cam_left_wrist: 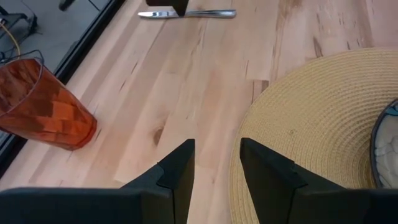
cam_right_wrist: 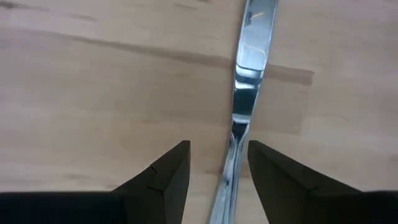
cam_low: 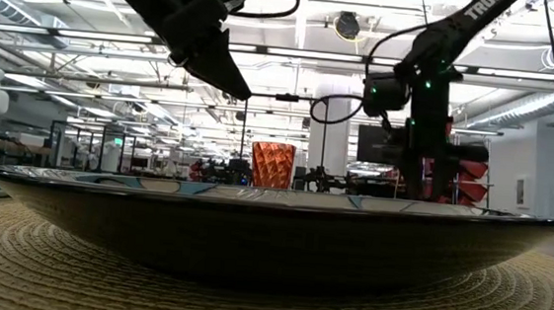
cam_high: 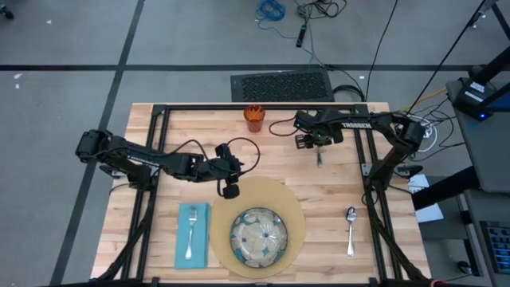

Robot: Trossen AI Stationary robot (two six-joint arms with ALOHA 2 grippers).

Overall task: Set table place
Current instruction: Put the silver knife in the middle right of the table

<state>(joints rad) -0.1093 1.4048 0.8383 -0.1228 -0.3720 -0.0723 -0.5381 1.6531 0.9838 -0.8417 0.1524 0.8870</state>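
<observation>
This is looking like a robotics lab or open industrial workspace rather than a home. The light butcher-block wooden table with a black metal frame (cam_high: 335,187) is standing on a grey concrete floor marked with dark tape lines (cam_high: 119,68). Beyond the table's far edge, loose black and blue cables (cam_high: 299,12) are trailing across that floor. Behind the table, long ceiling light strips and exposed beams (cam_low: 295,52) are stretching over distant workbenches (cam_low: 109,152).

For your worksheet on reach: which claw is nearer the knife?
Right. The right claw hovers directly over the knife, fingers open astride it. The left claw waits by the mat, apart.
</observation>
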